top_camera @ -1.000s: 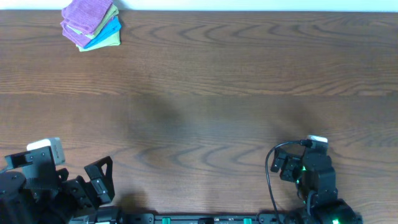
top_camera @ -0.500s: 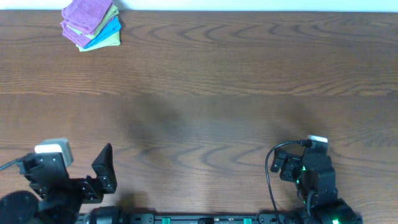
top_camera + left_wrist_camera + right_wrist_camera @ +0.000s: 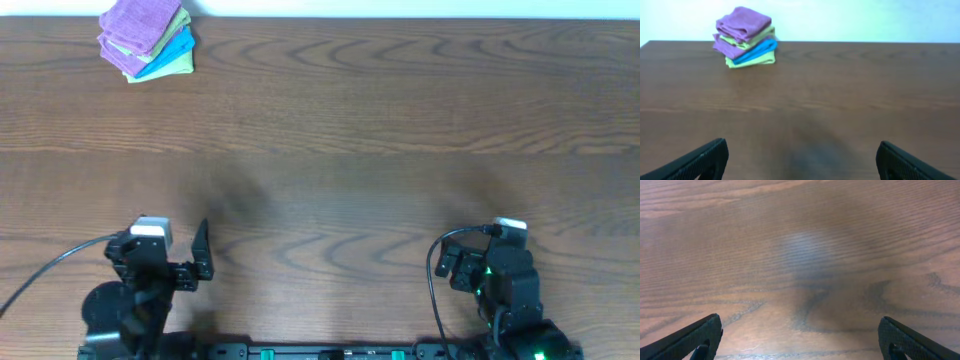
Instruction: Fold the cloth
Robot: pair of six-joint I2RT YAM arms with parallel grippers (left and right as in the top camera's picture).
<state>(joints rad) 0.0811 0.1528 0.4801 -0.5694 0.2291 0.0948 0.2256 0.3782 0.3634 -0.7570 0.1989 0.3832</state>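
Note:
The lilac cloth (image 3: 138,24) lies folded on top of a small stack at the far left corner of the table; it also shows in the left wrist view (image 3: 743,23). Another purple layer sits lower in the stack. No white tag is visible. My left gripper (image 3: 160,250) is open and empty near the front left edge, facing the stack from far away; its fingers frame bare wood in the left wrist view (image 3: 800,160). My right gripper (image 3: 480,268) is open and empty at the front right, over bare wood (image 3: 800,340).
In the same stack are a bright blue folded cloth (image 3: 172,52) and a lime-green folded cloth (image 3: 180,64). The wooden table (image 3: 380,150) ends at a white back wall just behind the stack.
My left arm has swung in from the far left front corner toward the right and turned to face the far side. The right arm and the stack have not moved.

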